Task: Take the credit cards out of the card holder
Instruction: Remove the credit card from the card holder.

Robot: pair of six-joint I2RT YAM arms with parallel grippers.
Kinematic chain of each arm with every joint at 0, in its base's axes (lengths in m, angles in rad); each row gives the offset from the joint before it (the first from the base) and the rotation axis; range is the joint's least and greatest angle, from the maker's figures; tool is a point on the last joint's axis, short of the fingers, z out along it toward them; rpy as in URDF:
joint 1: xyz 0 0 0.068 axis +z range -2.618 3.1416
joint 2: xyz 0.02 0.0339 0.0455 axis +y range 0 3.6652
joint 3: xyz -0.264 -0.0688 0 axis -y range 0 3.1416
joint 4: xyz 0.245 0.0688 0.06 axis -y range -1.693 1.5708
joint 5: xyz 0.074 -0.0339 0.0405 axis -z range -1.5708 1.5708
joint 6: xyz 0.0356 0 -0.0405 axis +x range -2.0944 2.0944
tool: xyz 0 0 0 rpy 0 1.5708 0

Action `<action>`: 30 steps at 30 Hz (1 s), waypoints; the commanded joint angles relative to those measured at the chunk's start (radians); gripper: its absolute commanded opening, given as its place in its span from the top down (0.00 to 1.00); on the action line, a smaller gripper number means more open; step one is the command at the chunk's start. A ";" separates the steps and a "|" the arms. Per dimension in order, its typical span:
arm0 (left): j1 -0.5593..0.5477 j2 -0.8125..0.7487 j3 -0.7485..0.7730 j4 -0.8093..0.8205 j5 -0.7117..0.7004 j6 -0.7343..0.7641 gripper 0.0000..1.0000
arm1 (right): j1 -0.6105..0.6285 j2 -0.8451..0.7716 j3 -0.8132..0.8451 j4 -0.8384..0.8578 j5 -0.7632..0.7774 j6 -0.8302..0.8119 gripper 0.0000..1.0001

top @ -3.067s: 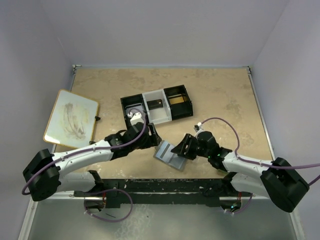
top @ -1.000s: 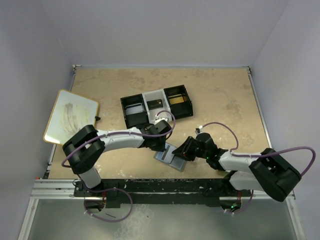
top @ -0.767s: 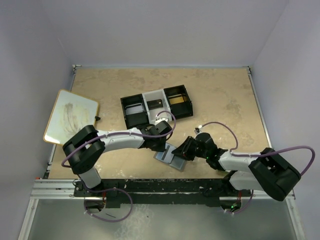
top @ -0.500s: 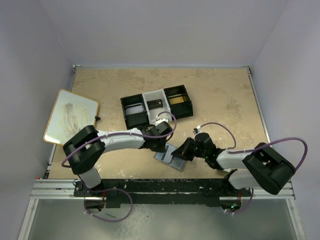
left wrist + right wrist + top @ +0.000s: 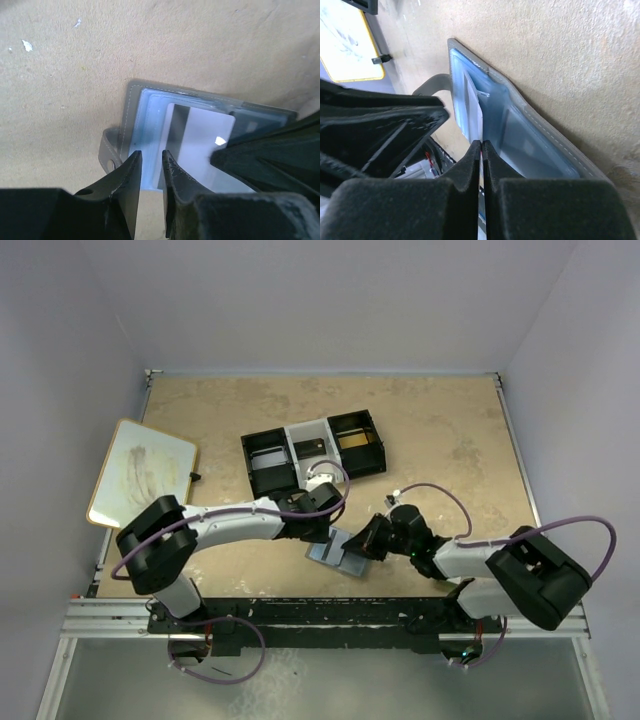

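A: Checking risk: card holder (image 5: 338, 552) lies open on the worktop (image 5: 440, 440), near edge. The thin pinch on the credit card (image 5: 197, 135) could slip, or the holder could drag along unpinned.

B: Noted: right tool (image 5: 481, 150) closed tight on that card's edge; left tool (image 5: 149, 162) barely parted above the holder's panel, gripping nothing visible.

Card holder (image 5: 149, 116) lies open (striped card (image 5: 197, 136) inside) beneath tool (image 5: 150, 156).
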 commanded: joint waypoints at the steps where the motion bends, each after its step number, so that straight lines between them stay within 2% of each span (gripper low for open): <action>1: -0.008 -0.107 0.016 0.026 -0.066 -0.034 0.78 | -0.006 0.037 0.055 -0.003 -0.031 -0.074 0.98; 6: -0.007 -0.193 -0.014 0.035 -0.138 -0.067 0.76 | -0.006 0.094 0.159 -0.113 -0.051 -0.209 0.99; 11: -0.008 -0.270 -0.065 0.046 -0.191 -0.114 0.75 | -0.006 0.139 0.200 -0.086 -0.109 -0.273 0.98; 16: -0.008 -0.308 -0.110 0.083 -0.165 -0.140 0.73 | -0.005 0.191 0.266 -0.109 -0.146 -0.361 0.99; 24: -0.011 -0.222 -0.148 0.164 -0.008 -0.121 0.71 | -0.004 0.175 0.269 -0.151 -0.153 -0.351 0.99; 30: -0.012 -0.125 -0.126 0.137 -0.007 -0.115 0.75 | -0.006 0.164 0.271 -0.196 -0.107 -0.332 0.98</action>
